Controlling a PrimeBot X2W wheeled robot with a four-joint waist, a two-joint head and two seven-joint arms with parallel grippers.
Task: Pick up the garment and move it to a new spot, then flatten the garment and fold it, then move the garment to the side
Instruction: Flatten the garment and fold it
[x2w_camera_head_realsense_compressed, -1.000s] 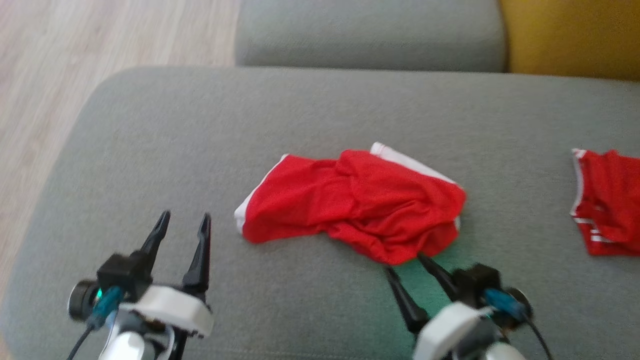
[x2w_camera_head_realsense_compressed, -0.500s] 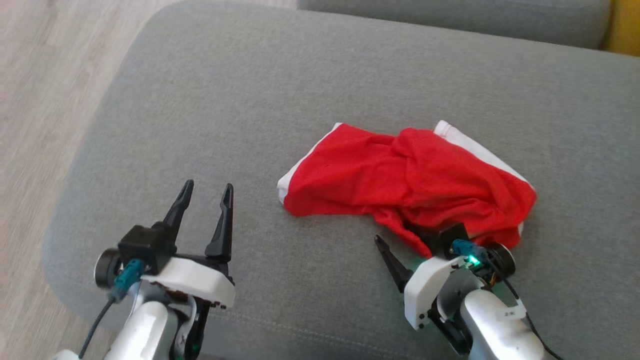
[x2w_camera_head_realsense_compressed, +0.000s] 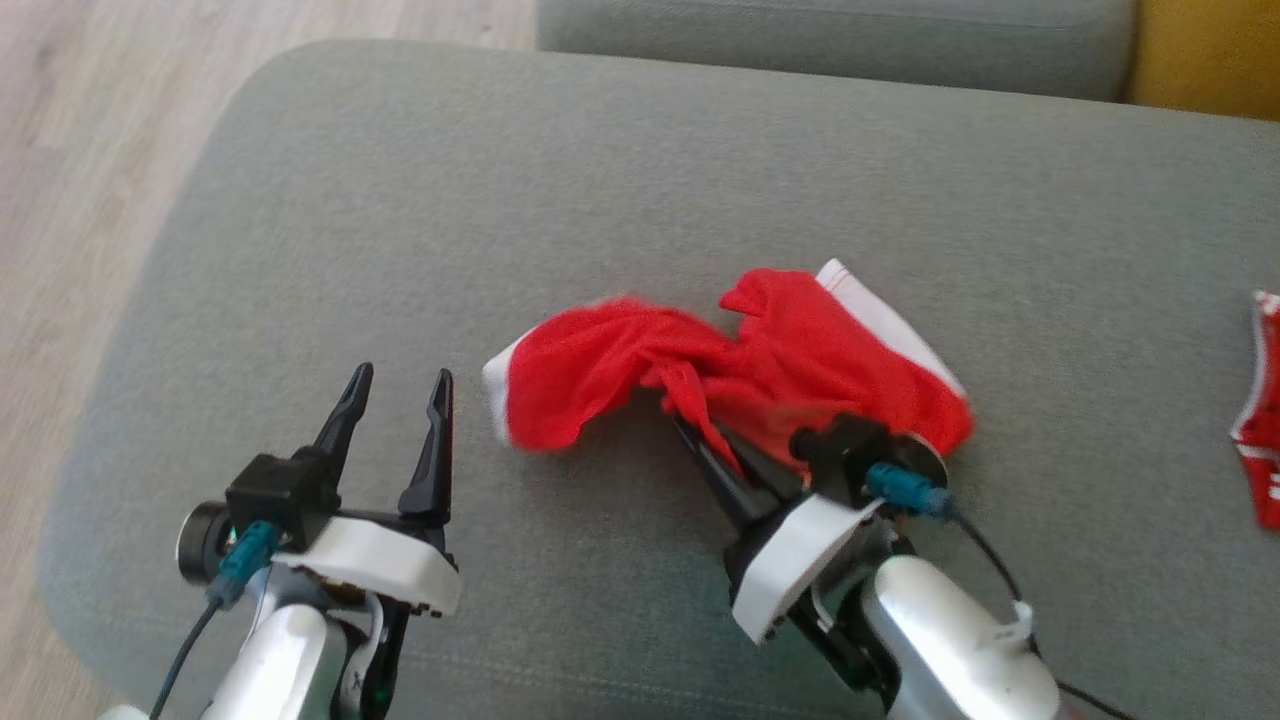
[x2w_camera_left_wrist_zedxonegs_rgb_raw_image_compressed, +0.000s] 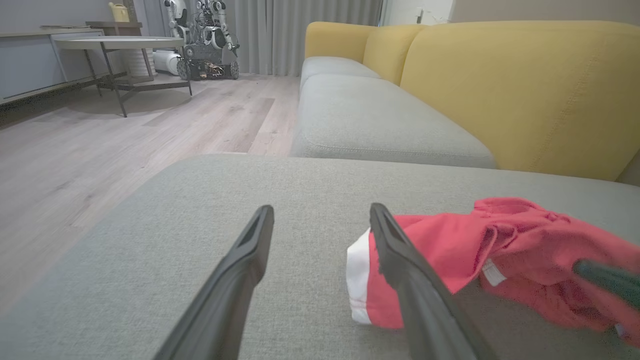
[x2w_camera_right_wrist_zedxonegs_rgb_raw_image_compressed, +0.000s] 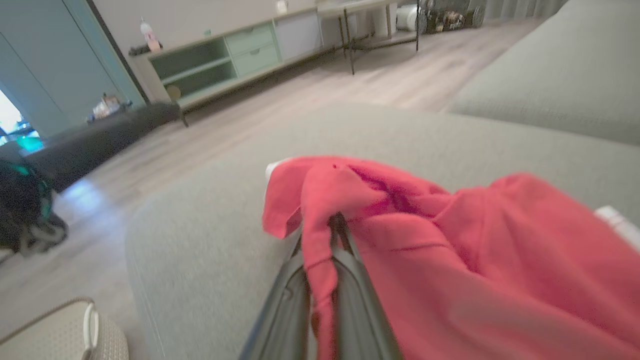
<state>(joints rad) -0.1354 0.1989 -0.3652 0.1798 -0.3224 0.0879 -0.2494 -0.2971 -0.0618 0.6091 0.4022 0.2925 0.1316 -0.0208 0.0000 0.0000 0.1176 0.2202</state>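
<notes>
A grey seat cushion is spread across most of the head view, from the lower left corner to the right edge, and a second grey cushion is seen along the top edge. Pale wooden floor is seen at the upper left. A yellow backrest is seen across the upper right of the left wrist view.

The garment — red with white trim — is found just right of centre in the head view, bunched up on the seat cushion. Its white-banded end points out to the left, towards the left pincer, and a white-edged part is seen at its upper right. A second red cloth with white stripes is cut off by the right edge, well apart from the garment.

The right pincer is placed at the lower centre-right of the head view, its fingers closed tight on a fold at the garment's near edge. In the right wrist view a strip of red cloth is seen pinched between the two fingers.

The left pincer is seen at the lower left of the head view, spread wide with nothing held, near the garment's white-banded end but apart from it.
</notes>
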